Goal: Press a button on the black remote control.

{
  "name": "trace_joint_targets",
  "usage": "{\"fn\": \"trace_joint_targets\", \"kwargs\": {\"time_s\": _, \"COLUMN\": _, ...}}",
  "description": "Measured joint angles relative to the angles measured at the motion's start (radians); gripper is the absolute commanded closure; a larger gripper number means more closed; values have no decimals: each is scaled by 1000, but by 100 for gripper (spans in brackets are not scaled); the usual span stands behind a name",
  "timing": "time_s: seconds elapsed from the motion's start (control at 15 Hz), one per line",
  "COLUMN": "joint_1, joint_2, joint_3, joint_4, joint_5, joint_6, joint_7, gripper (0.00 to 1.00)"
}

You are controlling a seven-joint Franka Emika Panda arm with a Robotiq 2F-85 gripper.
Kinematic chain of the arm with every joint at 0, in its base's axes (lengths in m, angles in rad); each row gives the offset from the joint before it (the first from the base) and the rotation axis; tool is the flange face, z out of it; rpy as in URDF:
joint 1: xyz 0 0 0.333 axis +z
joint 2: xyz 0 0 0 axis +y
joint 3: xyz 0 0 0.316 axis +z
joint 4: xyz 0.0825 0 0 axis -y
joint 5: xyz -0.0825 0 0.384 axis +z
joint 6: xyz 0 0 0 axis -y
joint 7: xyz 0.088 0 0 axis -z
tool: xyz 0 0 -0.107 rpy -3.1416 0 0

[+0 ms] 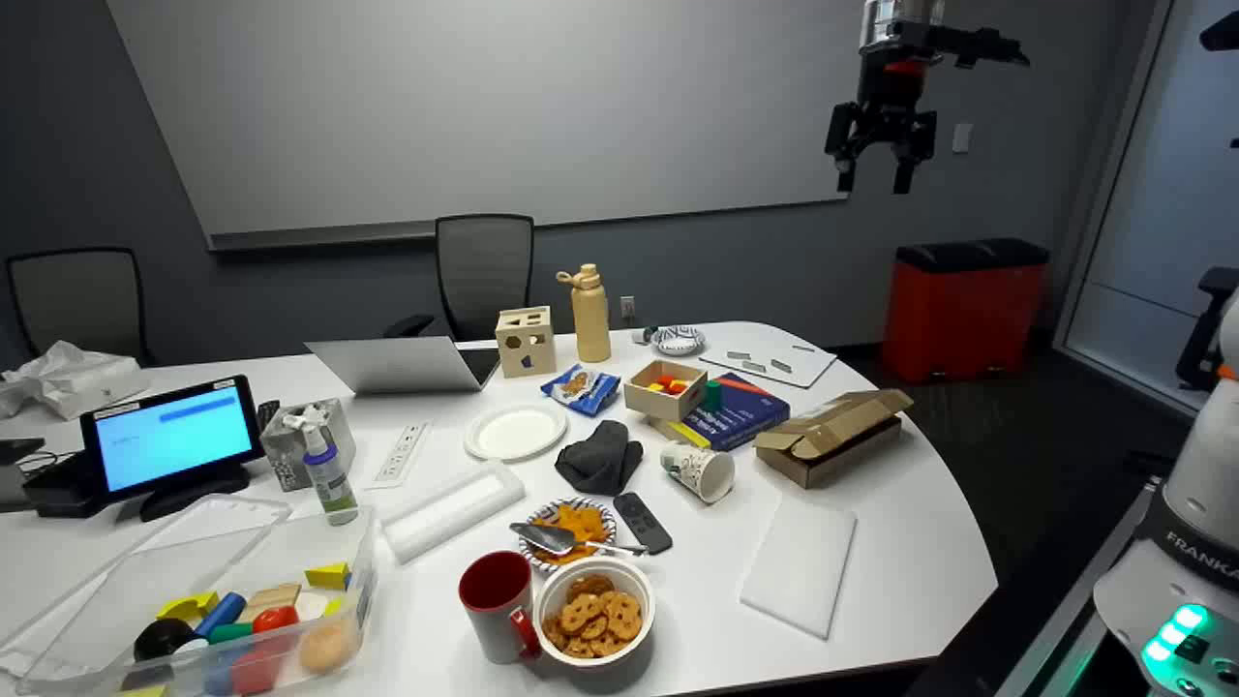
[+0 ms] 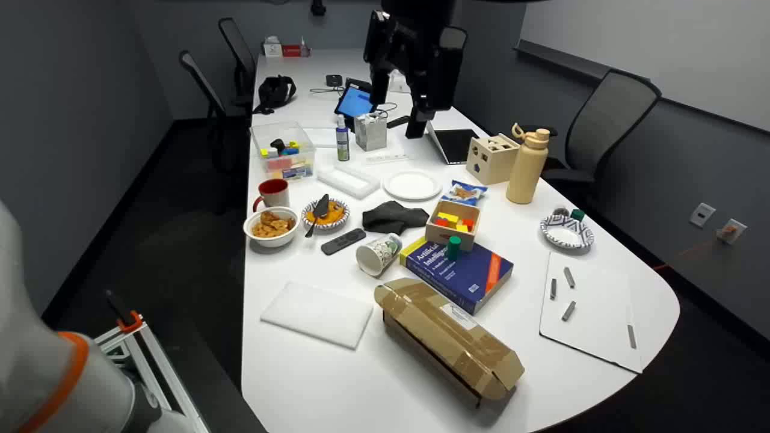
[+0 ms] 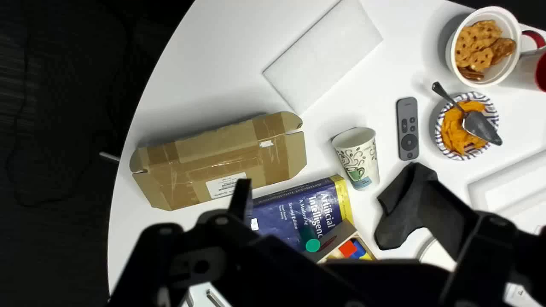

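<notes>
Hangs high over the white table (image 1: pixel 915 552) in both exterior views, with the gripper (image 1: pixel 874 184) pointing down and its fingers (image 1: pixel 903 177) parted across a wide gap, well apart from everything on the table. Looks down in the wrist view on a blue book (image 3: pixel 273 226) with a green cylinder (image 3: pixel 312 245) on it and a wooden box (image 1: pixel 661 404) of coloured blocks (image 1: pixel 668 385) at its yellow end; cannot tell whether resting on the book or only beside it. Has next, by the book, a brown cardboard box (image 3: pixel 222 147) and a paper cup (image 3: pixel 358 162) tipped on its side. Finds past the cup the black remote control (image 3: pixel 408 128), lying flat on the table with buttons (image 3: pixel 412 124) facing up, between the cup and a patterned bowl (image 3: pixel 492 111) of orange snacks (image 3: pixel 453 128), with a serving utensil (image 3: pixel 480 126) across the bowl and a dark cloth (image 3: pixel 420 204) just beside one end. Takes in farther out a white bowl (image 2: pixel 272 242) of brown snacks (image 1: pixel 600 620) beside a red-lined mug (image 1: pixel 492 629), a flat white slab (image 1: pixel 801 571), a white plate (image 1: pixel 516 433), a blue snack bag (image 1: pixel 583 389) and a clear bin (image 2: pixel 283 131) of coloured pieces (image 1: pixel 276 620). Ends, farther still, on a lit tablet (image 1: pixel 174 436), a silver laptop (image 1: pixel 407 366), a yellow bottle (image 1: pixel 589 319) and, behind, a whiteboard (image 1: pixel 503 106).
</notes>
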Motion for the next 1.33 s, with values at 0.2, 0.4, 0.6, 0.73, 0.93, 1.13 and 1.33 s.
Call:
{"fn": "trace_joint_targets", "kwargs": {"time_s": 0.2, "joint_1": 0, "joint_2": 0, "joint_3": 0, "joint_4": 1, "joint_5": 0, "joint_6": 0, "joint_7": 0, "gripper": 0}}
{"fn": "trace_joint_targets", "kwargs": {"time_s": 0.4, "joint_1": 0, "joint_2": 0, "joint_3": 0, "joint_4": 1, "joint_5": 0, "joint_6": 0, "joint_7": 0, "gripper": 0}}
{"fn": "trace_joint_targets", "kwargs": {"time_s": 0.6, "joint_1": 0, "joint_2": 2, "joint_3": 4, "joint_4": 1, "joint_5": 0, "joint_6": 2, "joint_7": 0, "gripper": 0}}
{"fn": "trace_joint_targets", "kwargs": {"time_s": 0.73, "joint_1": 10, "joint_2": 22, "joint_3": 29, "joint_4": -1, "joint_5": 18, "joint_6": 31, "joint_7": 0, "gripper": 0}}
{"fn": "trace_joint_targets", "kwargs": {"time_s": 0.93, "joint_1": 60, "joint_2": 109, "joint_3": 107, "joint_4": -14, "joint_5": 55, "joint_6": 138, "joint_7": 12, "gripper": 0}}
{"fn": "trace_joint_targets", "kwargs": {"time_s": 1.13, "joint_1": 118, "joint_2": 239, "joint_3": 194, "joint_4": -20, "joint_5": 63, "joint_6": 285, "joint_7": 52, "gripper": 0}}
{"fn": "trace_joint_targets", "kwargs": {"time_s": 1.33, "joint_1": 165, "joint_2": 392, "joint_3": 251, "joint_4": -18, "joint_5": 63, "joint_6": 419, "joint_7": 95, "gripper": 0}}
